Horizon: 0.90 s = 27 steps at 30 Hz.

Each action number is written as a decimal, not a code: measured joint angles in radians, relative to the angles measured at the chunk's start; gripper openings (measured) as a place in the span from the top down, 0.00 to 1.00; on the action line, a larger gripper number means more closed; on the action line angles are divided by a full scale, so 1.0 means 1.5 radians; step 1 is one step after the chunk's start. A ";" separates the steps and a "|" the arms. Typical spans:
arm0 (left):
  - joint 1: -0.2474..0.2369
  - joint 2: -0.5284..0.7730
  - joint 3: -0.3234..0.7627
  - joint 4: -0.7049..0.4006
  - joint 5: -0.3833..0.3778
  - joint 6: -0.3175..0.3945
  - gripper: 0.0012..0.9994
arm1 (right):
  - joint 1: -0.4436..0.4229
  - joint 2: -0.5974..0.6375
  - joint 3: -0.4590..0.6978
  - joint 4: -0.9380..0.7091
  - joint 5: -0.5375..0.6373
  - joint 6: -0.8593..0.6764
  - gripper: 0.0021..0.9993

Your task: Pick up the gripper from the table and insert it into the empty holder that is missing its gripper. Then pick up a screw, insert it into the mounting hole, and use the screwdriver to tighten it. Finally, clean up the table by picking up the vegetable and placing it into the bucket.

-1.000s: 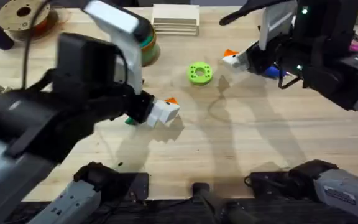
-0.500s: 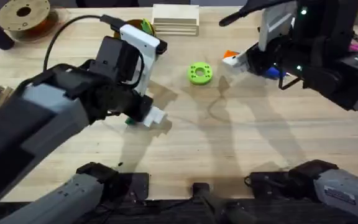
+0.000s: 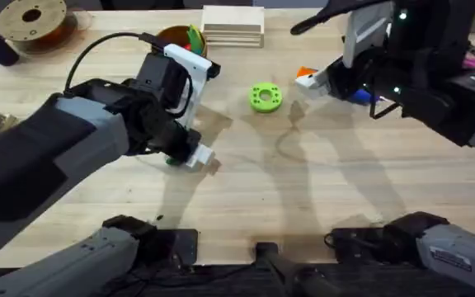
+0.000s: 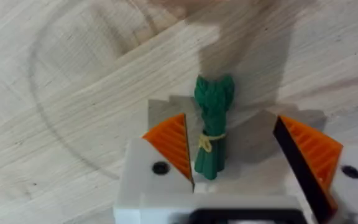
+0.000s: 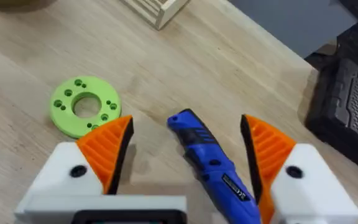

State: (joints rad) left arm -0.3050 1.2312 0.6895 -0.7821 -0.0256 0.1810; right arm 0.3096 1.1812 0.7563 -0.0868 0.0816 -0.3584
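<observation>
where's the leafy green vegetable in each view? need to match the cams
Overhead: the vegetable is a dark green sliver at the left gripper, left of centre.
Left wrist: the vegetable lies on the wood between the open jaws, nearer one orange pad.
Right wrist: not in it.
Shared landmark: the left gripper's white-and-orange jaws.

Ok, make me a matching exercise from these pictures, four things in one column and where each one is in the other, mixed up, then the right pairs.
1. vegetable
2. screwdriver
3. bucket
4. green ring

A. at the table's far edge, beside the slatted wooden crate
B. between the open left gripper fingers
C. lying mid-table, nothing around it
D. between the open right gripper fingers

Pairs: 1-B, 2-D, 3-A, 4-C
</observation>
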 joint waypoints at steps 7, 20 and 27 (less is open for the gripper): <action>0.000 0.000 0.000 0.000 -0.001 0.000 0.22 | 0.000 0.000 0.000 0.000 0.000 0.000 0.01; 0.000 0.008 0.075 -0.081 -0.053 0.033 0.18 | 0.000 0.000 0.000 0.000 0.000 0.000 0.01; 0.000 0.109 0.075 -0.091 -0.056 0.037 0.18 | 0.000 0.000 0.000 -0.001 0.000 0.000 0.01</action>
State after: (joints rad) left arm -0.3050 1.3953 0.8013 -0.9182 -0.1093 0.2371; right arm 0.3096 1.1812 0.7563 -0.0875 0.0814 -0.3584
